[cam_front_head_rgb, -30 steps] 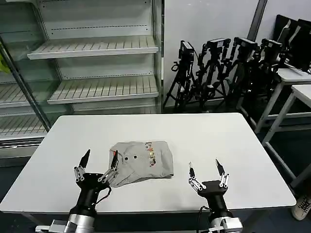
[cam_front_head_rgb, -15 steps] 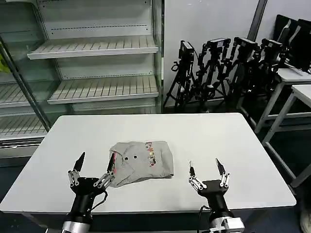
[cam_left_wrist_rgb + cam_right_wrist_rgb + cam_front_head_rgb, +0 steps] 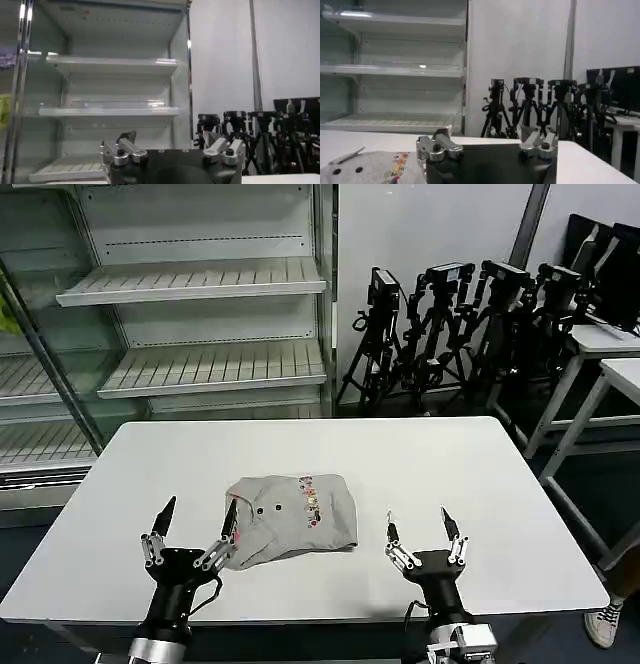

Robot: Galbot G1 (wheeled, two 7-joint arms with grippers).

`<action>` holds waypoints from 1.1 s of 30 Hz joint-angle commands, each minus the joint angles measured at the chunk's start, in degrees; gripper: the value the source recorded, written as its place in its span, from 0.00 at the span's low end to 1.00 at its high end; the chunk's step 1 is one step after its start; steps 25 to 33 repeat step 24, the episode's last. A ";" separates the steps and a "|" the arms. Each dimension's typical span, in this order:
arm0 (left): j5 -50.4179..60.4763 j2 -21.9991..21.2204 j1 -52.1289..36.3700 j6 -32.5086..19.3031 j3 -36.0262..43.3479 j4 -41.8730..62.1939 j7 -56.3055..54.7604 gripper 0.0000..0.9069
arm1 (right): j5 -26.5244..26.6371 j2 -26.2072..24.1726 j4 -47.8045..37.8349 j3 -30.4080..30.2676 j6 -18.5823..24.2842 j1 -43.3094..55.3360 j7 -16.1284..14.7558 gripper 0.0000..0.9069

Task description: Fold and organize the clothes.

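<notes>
The clothes are one light grey T-shirt (image 3: 295,521), lying folded into a compact bundle on the white table (image 3: 450,459), with its small multicoloured print facing up. My left gripper (image 3: 200,506) stands open at the near edge, just left of the shirt; its right fingertip is close to the shirt's left edge, and nothing is between the fingers. Open and holding nothing, my right gripper (image 3: 416,517) stands a short way right of the shirt. In the right wrist view the shirt (image 3: 365,167) lies beside the open gripper (image 3: 485,131). The left wrist view shows its open gripper (image 3: 167,136) pointing at the shelves.
A white shelf unit (image 3: 200,284) stands behind the table on the left. Black tripods (image 3: 450,324) line the back wall, and side tables (image 3: 610,344) stand at the right. A person's shoe (image 3: 605,621) shows by the table's right corner.
My left gripper has barely moved and is still close to the shirt's edge. The right gripper has shifted slightly left. The shirt has not moved.
</notes>
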 commanded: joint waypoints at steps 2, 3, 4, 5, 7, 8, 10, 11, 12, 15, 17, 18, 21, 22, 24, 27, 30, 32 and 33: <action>0.17 -0.24 -0.20 0.12 -0.04 -0.10 0.05 1.00 | -1.61 0.05 -0.71 -0.26 -0.95 1.14 0.59 1.00; 0.14 -0.26 -0.25 0.14 -0.03 -0.11 0.05 1.00 | -2.10 0.00 -0.73 -0.26 -0.89 1.13 0.49 1.00; 0.14 -0.31 -0.24 0.14 -0.02 -0.13 0.05 1.00 | -2.19 -0.09 -0.69 -0.31 -0.92 1.11 0.49 1.00; 0.14 -0.36 -0.24 0.16 0.02 -0.15 0.05 1.00 | -2.19 -0.14 -0.66 -0.33 -0.93 1.10 0.55 1.00; 0.14 -0.53 -0.26 0.19 0.10 -0.21 0.07 1.00 | -2.21 -0.14 -0.73 -0.35 -0.89 1.14 0.92 1.00; 0.14 -0.60 -0.27 0.21 0.16 -0.24 0.07 1.00 | -2.52 -0.19 -0.78 -0.36 -0.82 1.13 0.89 1.00; 0.18 -0.75 -0.23 0.29 0.32 -0.31 0.09 1.00 | -2.75 -0.19 -0.84 -0.48 -0.63 1.06 1.01 1.00; 0.21 -0.82 -0.16 0.33 0.39 -0.36 0.10 1.00 | -2.81 -0.14 -0.75 -0.50 -0.63 1.00 1.04 1.00; 0.20 -0.88 -0.10 0.39 0.43 -0.41 0.12 1.00 | -2.85 -0.12 -0.70 -0.51 -0.65 0.99 1.03 1.00; 0.13 -1.00 0.21 1.18 0.56 -0.65 0.40 1.00 | -3.38 -0.10 -0.22 -0.55 -1.07 0.82 0.72 1.00; 0.17 -1.17 0.37 1.18 0.58 -0.74 0.49 1.00 | -3.36 -0.04 -0.03 -0.56 -1.50 0.82 0.81 1.00; 0.16 -1.20 0.41 1.19 0.57 -0.75 0.50 1.00 | -3.32 -0.02 -0.02 -0.57 -1.55 0.84 0.79 1.00; 0.17 -1.20 0.55 1.18 0.54 -0.80 0.52 1.00 | -3.28 -0.04 0.00 -0.54 -1.64 0.77 0.77 1.00; 0.16 -1.19 0.59 1.18 0.53 -0.79 0.52 1.00 | -3.23 -0.04 0.06 -0.51 -1.72 0.71 0.72 1.00; 0.18 -1.20 0.65 1.20 0.50 -0.85 0.56 1.00 | -2.97 0.12 0.25 -0.41 -2.03 0.62 -0.11 1.00; 0.18 -1.20 0.65 1.20 0.50 -0.85 0.56 1.00 | -2.97 0.12 0.25 -0.41 -2.03 0.62 -0.11 1.00; 0.18 -1.20 0.65 1.20 0.50 -0.85 0.56 1.00 | -2.97 0.12 0.25 -0.41 -2.03 0.62 -0.11 1.00; 0.18 -1.20 0.65 1.20 0.50 -0.85 0.56 1.00 | -2.97 0.12 0.25 -0.41 -2.03 0.62 -0.11 1.00; 0.18 -1.20 0.65 1.20 0.50 -0.85 0.56 1.00 | -2.97 0.12 0.25 -0.41 -2.03 0.62 -0.11 1.00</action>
